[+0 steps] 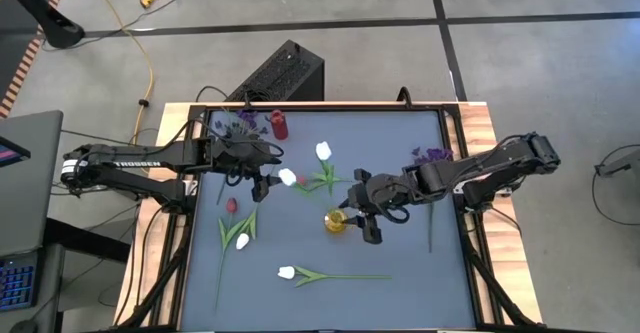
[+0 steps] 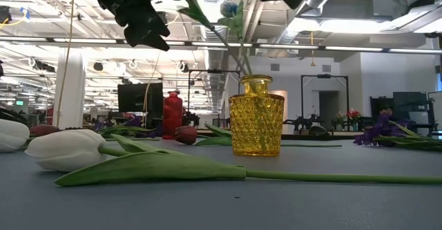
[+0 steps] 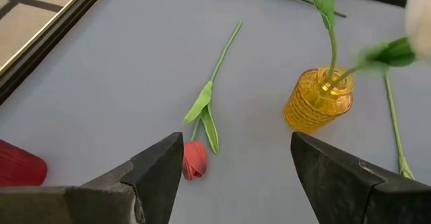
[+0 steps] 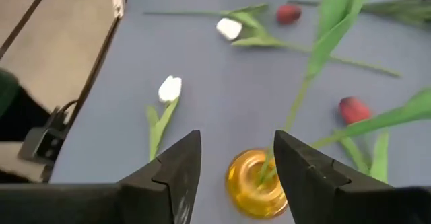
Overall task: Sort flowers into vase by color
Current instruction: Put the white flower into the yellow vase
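Note:
A yellow glass vase [image 1: 337,220] [image 2: 256,116] stands mid-table with two white tulips [image 1: 323,151] [image 1: 288,177] leaning out of it, stems in its neck [image 3: 332,81]. More white tulips [image 1: 242,241] [image 1: 287,271] and dark red tulips [image 1: 231,205] [image 3: 194,160] lie flat on the mat. Purple sprigs [image 1: 430,156] [image 1: 245,123] lie near the far corners. My left gripper [image 1: 264,185] [image 3: 236,177] hangs open above a red tulip, left of the vase. My right gripper [image 1: 362,215] [image 4: 236,160] is open just right of and above the vase [image 4: 256,183].
A small red vase [image 1: 279,124] [image 2: 173,114] stands by the mat's far edge. The grey mat [image 1: 400,283] has a raised dark frame [image 1: 455,163] around it. Loose stems cross the mat on the vase's near, left and far sides.

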Tool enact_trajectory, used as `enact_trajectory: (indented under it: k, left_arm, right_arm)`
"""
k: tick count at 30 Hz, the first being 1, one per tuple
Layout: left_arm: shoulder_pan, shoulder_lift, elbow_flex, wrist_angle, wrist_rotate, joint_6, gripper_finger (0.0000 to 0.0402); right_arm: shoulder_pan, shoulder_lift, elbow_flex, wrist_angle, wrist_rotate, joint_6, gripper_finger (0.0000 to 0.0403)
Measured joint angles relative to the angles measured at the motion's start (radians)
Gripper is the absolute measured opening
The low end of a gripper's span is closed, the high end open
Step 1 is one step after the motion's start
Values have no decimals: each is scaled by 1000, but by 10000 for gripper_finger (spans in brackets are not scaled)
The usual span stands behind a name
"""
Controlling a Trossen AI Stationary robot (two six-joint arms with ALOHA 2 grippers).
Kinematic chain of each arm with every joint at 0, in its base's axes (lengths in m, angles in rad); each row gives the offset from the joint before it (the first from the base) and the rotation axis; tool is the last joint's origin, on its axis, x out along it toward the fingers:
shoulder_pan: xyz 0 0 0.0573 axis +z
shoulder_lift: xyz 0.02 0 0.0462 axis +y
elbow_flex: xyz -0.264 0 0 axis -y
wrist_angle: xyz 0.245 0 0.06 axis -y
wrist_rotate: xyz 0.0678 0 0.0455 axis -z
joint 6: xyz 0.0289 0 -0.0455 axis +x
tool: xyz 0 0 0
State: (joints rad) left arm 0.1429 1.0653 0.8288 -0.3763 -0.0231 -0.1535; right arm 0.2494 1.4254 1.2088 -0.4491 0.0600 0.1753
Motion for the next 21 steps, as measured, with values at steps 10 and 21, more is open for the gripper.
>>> enact_trajectory:
  k: [10,21]
  left_arm:
    - [0,0,0,-65,0,36,263]
    - [0,2,0,-225,-19,-16,263]
  right_arm:
    - [62,0,8,-21,-12,35,208]
    - [144,2,-41,-89,-12,166,208]
